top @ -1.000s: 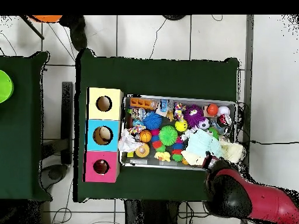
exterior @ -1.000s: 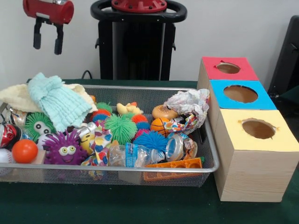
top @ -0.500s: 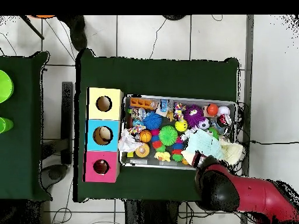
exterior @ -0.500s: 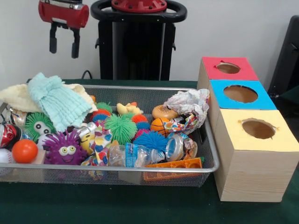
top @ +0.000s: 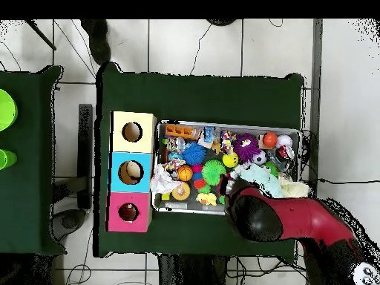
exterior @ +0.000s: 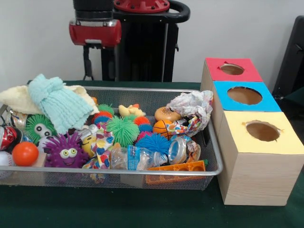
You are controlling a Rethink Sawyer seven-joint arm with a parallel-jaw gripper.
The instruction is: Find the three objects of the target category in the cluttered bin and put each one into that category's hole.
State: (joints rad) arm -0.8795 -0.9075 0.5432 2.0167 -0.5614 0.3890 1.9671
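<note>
One green table carries everything. On it, the biggest thing is the wire mesh bin, which is full to the rim with toys and cloths. Just beside the bin, on the right side in the front view, stands a wooden block of three boxes in a row, with one round opening in each top: the red hole is farthest from the camera, the blue hole is in the middle, and the yellow hole is nearest.

The red and black arm reaches over the bin's edge in the overhead view and covers part of the cloths there. In the front view the gripper hangs high above the back rim of the bin, touching nothing. It is dark against the black pedestal behind, so I cannot tell if it is open or closed, and nothing shows in its hold.

A light blue cloth lies on top of a cream cloth at the left end of the bin. A crumpled paper sits in the far right corner, near the boxes. A clear plastic bottle lies on its side at the front wall, with an orange plastic piece beside it.

Among the smaller things, a green spiky ball is in the middle and a blue spiky ball is just beside it. A purple spiky ball with eyes and an orange ball are at the front left. A small basketball and a yellow duck lie toward the back. I cannot tell which category is the target; all these things are in the bin.
</note>
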